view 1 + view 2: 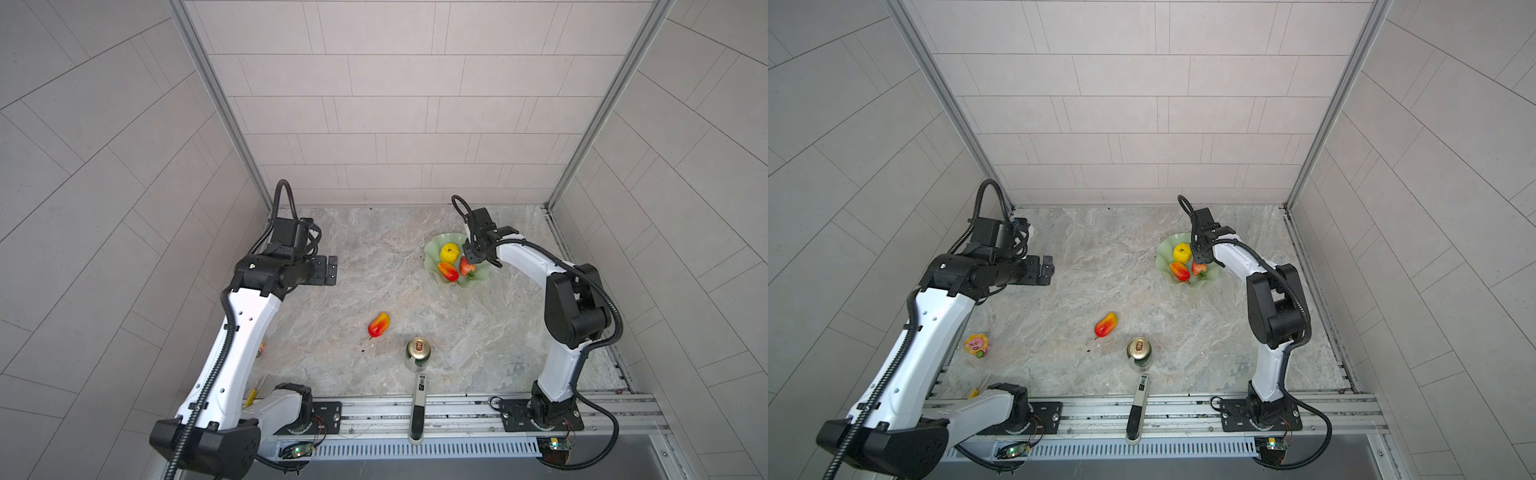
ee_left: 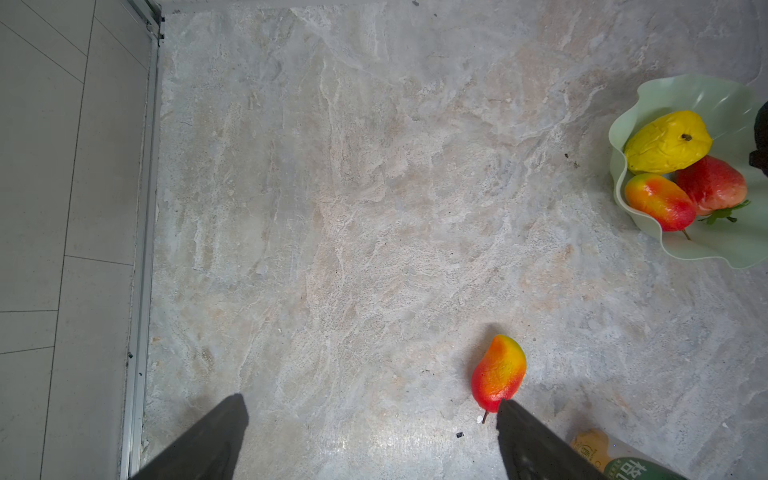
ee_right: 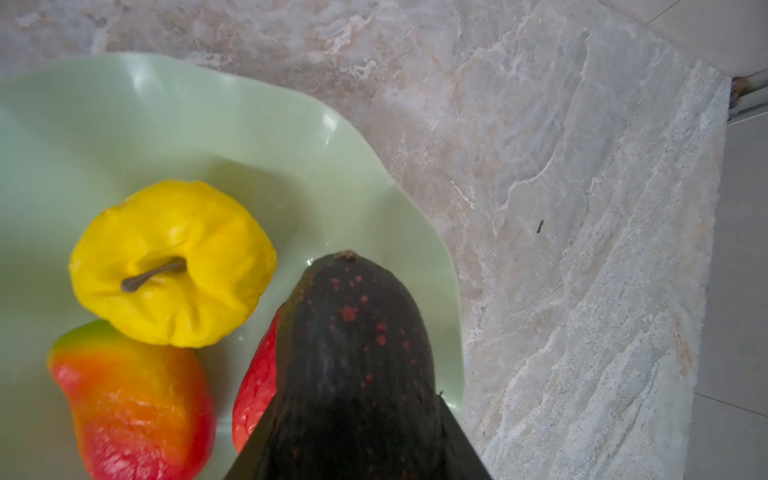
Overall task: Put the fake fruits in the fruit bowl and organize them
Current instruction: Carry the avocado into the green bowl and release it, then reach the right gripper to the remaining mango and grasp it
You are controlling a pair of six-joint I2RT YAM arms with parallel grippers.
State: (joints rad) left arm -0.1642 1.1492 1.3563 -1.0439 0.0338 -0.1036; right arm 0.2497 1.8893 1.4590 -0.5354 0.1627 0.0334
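step: drop-off of fruit four of five, judging by the layout.
right pincer (image 3: 357,415): clamped on the dark oval fruit (image 3: 353,353), a blackish skin with red specks, its tip pointing into the dish.
held fruit position: over the fruit bowl (image 3: 124,124), inside the wavy rim, just beside the strawberry (image 3: 255,386). Can't tell if it touches the bowl floor yet. Hidden under the pincer in both top views.
already in bowl: lumpy yellow fruit (image 1: 451,251), one mango (image 1: 448,271) and the strawberry, bunched together on one side and touching.
free space: bare bowl floor beyond the dark fruit's tip, next to the yellow one.
still out: second mango (image 1: 378,324) lying on the worktop (image 1: 353,249), well apart from the bowl and near the drink can (image 1: 418,353).
left pincer (image 2: 370,400): jaws apart, empty, hovering above the worktop with the loose mango by one finger in the wrist view.
next move, likely: lower slightly, part the right jaws, then lift straight up so the fingers don't drag the strawberry.
after that: the loose mango, which looks closer to the left arm.
risk: glossy sloped bowl and a rounded fruit, so a high release could roll it into the others or over the rim.
risk 2: the can stands close to the mango, so the approach should come from the far side.
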